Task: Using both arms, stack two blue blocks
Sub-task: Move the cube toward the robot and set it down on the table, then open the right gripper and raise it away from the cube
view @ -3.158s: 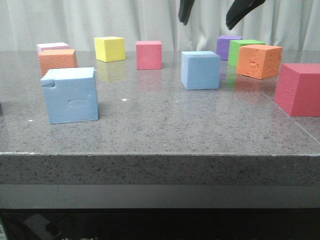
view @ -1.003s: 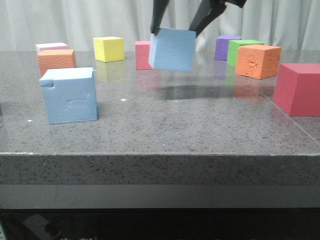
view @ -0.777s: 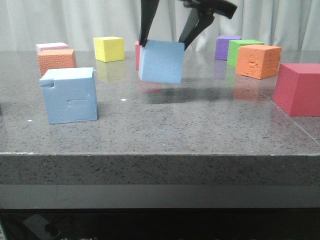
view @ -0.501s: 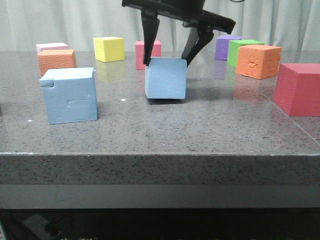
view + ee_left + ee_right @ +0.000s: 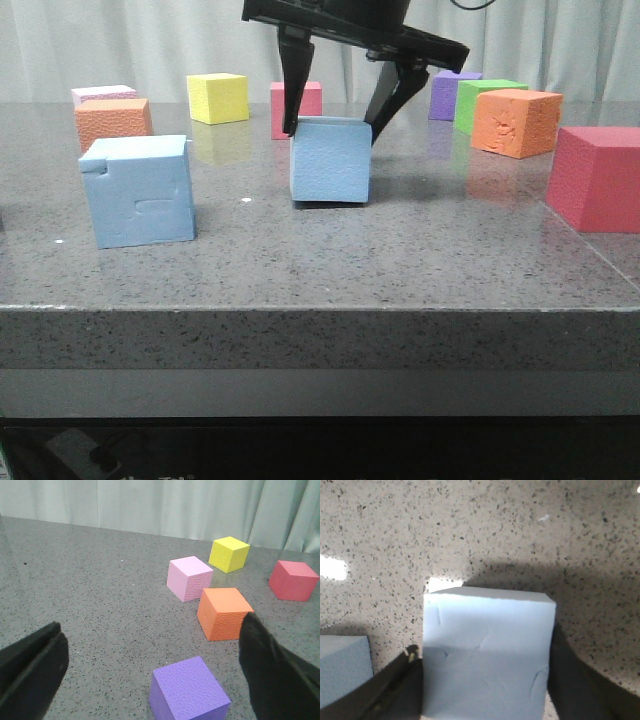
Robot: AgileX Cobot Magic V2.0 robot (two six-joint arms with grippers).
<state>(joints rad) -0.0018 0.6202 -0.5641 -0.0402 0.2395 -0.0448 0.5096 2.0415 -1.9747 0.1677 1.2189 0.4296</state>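
Gripping the unlabelled plain blue block (image 5: 331,162), right hand (image 5: 335,120).

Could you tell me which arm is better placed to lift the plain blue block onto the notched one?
The right. Its gripper straddles the plain blue block, fingers at both sides. The left gripper is open over other cubes, holding nothing.

1. Right gripper (image 5: 335,125): its arm runs off the front view's top edge.
2. Plain block (image 5: 487,655): cut by the right wrist view's bottom edge.
3. Pink cube (image 5: 103,94): mostly hidden behind the orange cube (image 5: 114,122).
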